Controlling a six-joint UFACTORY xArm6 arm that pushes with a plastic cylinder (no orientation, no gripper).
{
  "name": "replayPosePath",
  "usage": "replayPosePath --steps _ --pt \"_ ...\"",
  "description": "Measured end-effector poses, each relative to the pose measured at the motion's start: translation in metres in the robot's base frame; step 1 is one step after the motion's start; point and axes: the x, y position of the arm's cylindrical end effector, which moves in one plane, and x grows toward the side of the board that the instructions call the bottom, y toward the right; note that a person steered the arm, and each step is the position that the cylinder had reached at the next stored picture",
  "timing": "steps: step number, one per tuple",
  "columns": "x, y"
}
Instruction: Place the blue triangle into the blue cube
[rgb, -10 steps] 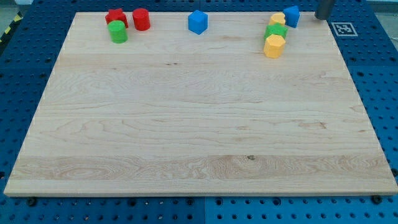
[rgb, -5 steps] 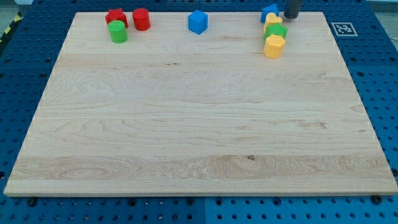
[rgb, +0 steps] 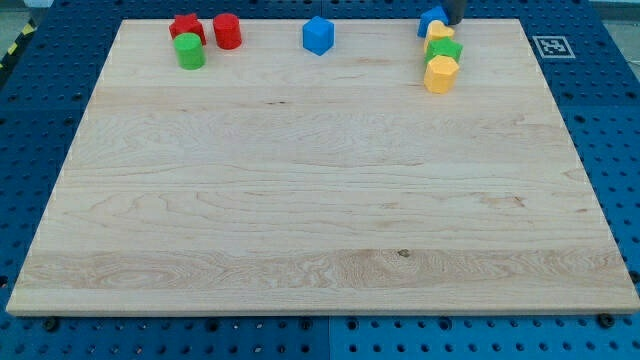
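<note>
Blue pegboard frames the pale wooden desk (rgb: 320, 200), whose blocks all sit along the view's top edge. Taking the blue cube (rgb: 318, 35) as landmark: the blue triangle (rgb: 432, 19) lies well to its right, touching the top of a yellow block (rgb: 440, 31), with a green block (rgb: 445, 49) and another yellow block (rgb: 440, 73) stacked below in the view. My tip (rgb: 452, 22) presses just right of the triangle, placed there, I judge, to shove it leftward toward the cube. No hand exists on this rod, so nothing opens or closes. Far left of the cube sit two red blocks (rgb: 227, 30) and a green cylinder (rgb: 188, 51).
</note>
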Motion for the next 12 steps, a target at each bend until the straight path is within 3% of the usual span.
replayPosePath --steps 5,7,12 --pt "0.011 -0.030" --pt "0.045 -0.061" --pt "0.047 -0.146"
